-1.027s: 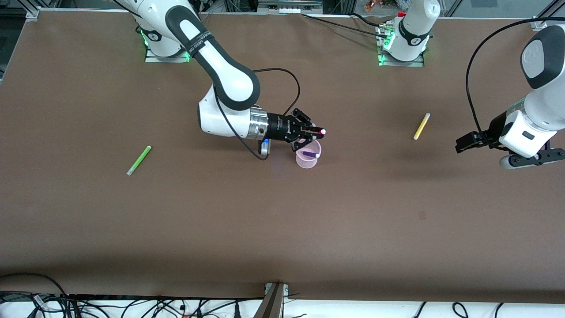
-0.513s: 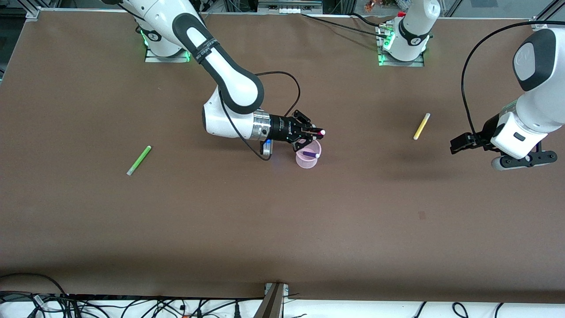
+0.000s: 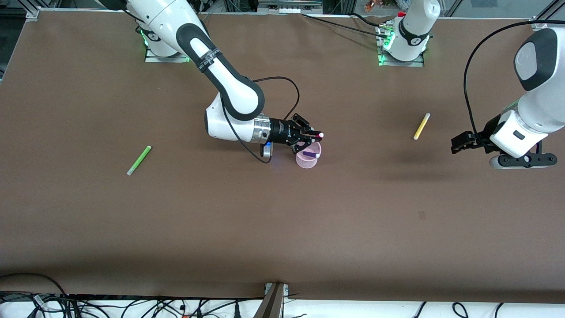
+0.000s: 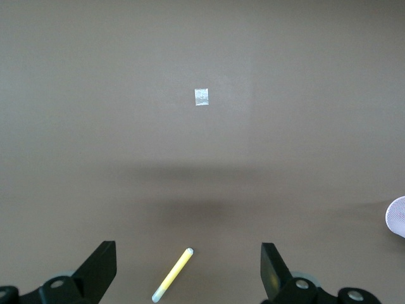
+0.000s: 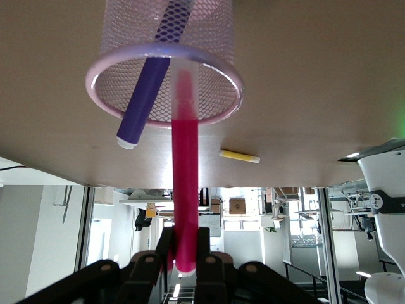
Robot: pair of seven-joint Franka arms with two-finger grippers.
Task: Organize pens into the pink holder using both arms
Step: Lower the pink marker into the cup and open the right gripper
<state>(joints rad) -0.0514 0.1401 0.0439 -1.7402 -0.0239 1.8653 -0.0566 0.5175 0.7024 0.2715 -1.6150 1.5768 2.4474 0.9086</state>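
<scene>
The pink holder (image 3: 307,156) stands upright on the brown table (image 3: 282,212) just above the middle of the front view. Its wall is a fine mesh in the right wrist view (image 5: 166,76). A dark purple pen (image 3: 311,154) leans inside it, its pale tip poking past the rim (image 5: 149,82).

The right gripper (image 3: 314,136) hangs over the holder's rim, fingers pinched on a magenta-pink pen (image 3: 317,134). In the right wrist view the pen (image 5: 185,190) runs from the fingers (image 5: 166,244) at the bottom edge up to the holder's mouth, its upper end blurred right at the rim; whether it is already inside cannot be told.

The green pen (image 3: 139,160) lies flat at centre left of the front view, toward the right arm's end of the table, well apart from the holder. The yellow pen (image 3: 421,126) lies flat at centre right, toward the left arm's end.

The left gripper (image 3: 507,154) waits over the table at the right edge of the front view, near the yellow pen. In the left wrist view its fingers (image 4: 98,269) are spread wide with nothing between them; the yellow pen (image 4: 172,283) shows low in that frame between them, down on the table. A small pale square mark (image 4: 202,97) sits on the table in that frame's upper middle.
</scene>
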